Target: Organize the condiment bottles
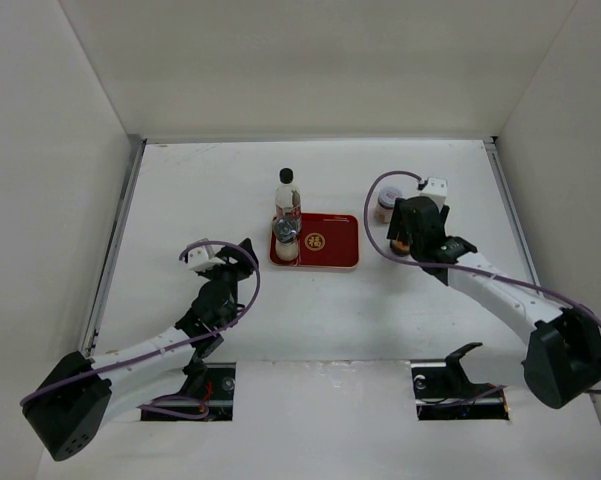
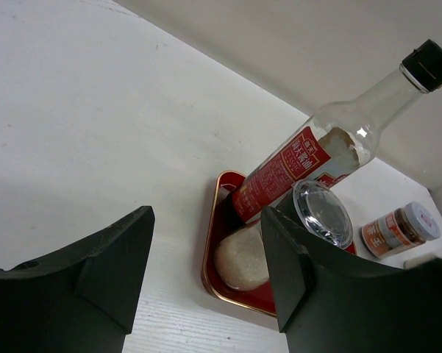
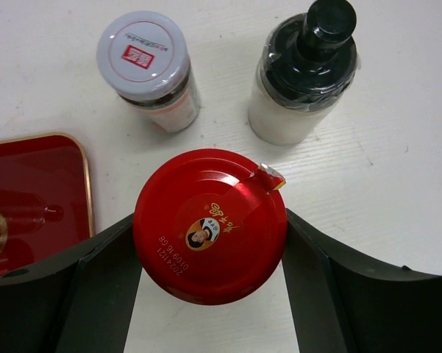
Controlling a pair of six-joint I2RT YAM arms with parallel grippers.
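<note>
The red jar lid (image 3: 209, 224) bears a printed code, seemingly starting with 2024, under a small portrait logo; the Chinese characters on the glass bottle's red label (image 2: 279, 173) and on the grey lid (image 3: 142, 53) are illegible

In front of me, a white wooden table (image 1: 180, 200) carries a red rectangular gold-rimmed tray (image 1: 342, 255) at centre. Right of it stand a small grey-lidded glass jar (image 3: 143, 62) and a white black-capped bottle (image 3: 301, 81), near each other.

body of red-lidded jar (image 3: 209, 224) hidden under its lid, red tray (image 3: 44, 173) cut by left edge
</note>
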